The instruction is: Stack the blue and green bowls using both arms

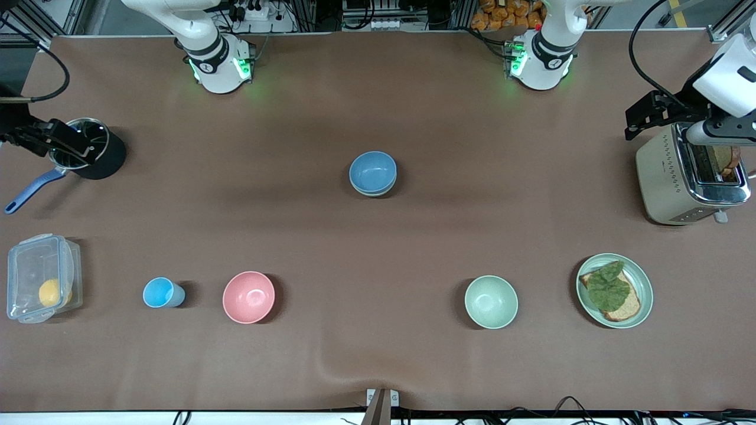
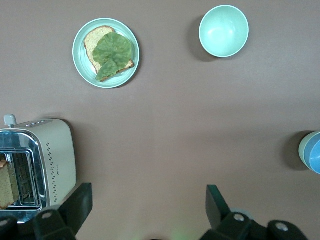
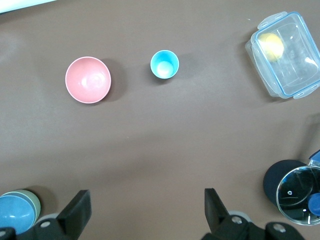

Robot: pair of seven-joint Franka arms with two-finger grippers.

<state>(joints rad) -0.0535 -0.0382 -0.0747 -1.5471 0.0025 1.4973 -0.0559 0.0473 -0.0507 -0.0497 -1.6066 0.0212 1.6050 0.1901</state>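
Showing the round matte blue bowl already nested in a pale mint-green bowl at mid-table, the stack apparently done, with left gripper beside the toaster and right gripper near the pot both open, empty

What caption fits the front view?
Blue bowl nested in a green bowl mid-table, both arms parked at the table's ends.

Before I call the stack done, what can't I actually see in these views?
- Green bowl under the blue bowl: front view shows only a rim sliver; both wrist views cut the pair at an edge.
- Pot: front view, the right gripper covers part of it.
- Toaster slots: front view, the left gripper overhangs them.
- Yellow item in the container: unidentifiable through the plastic.
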